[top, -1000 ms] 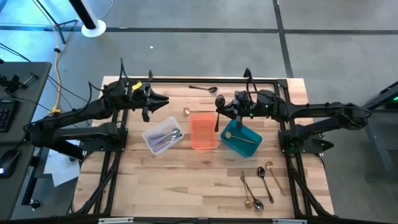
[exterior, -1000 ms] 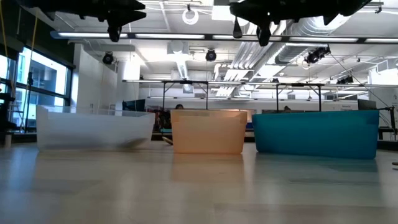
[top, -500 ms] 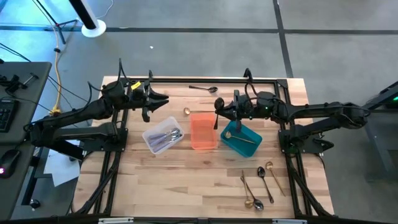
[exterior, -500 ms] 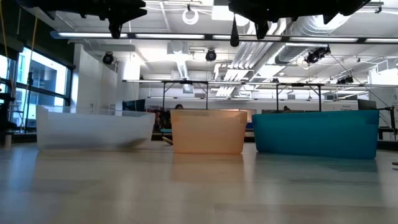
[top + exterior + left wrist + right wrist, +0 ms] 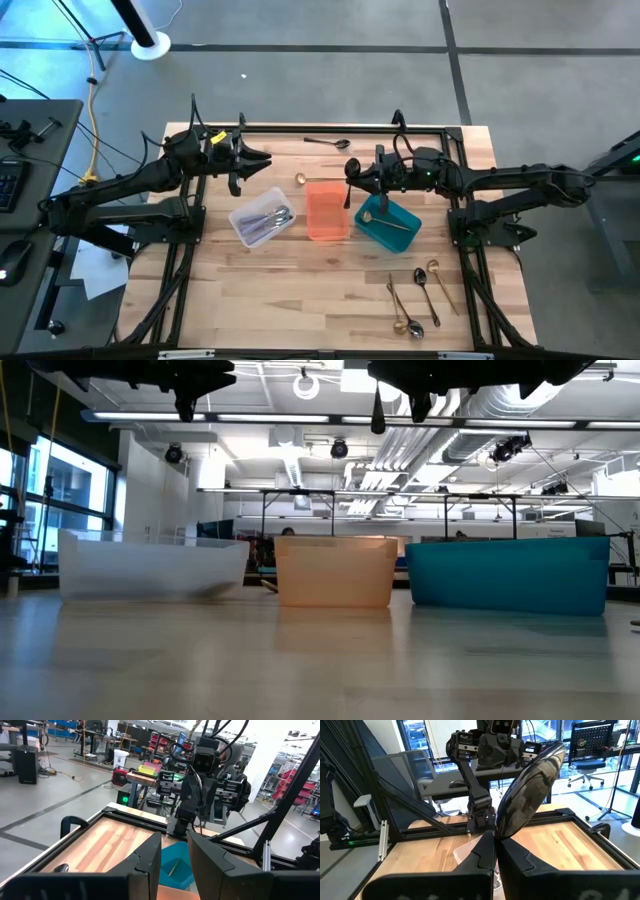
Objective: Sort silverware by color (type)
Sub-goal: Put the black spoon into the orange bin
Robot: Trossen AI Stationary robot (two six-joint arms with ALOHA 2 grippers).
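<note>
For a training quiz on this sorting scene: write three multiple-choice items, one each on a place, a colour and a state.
1. Where is the silver cutlery gathered?
A. clear bin
B. orange bin
C. teal bin

2. What colour is the middle bin?
A. teal
B. orange
C. black

3. What is the right gripper doing?
A. hanging open
B. shut on a black spoon
C. resting in a bin

Key: 1 A, the pieces lie in the clear bin. 2 B, orange stands between clear and teal. 3 B, the right wrist view shows the black spoon pinched.
</note>
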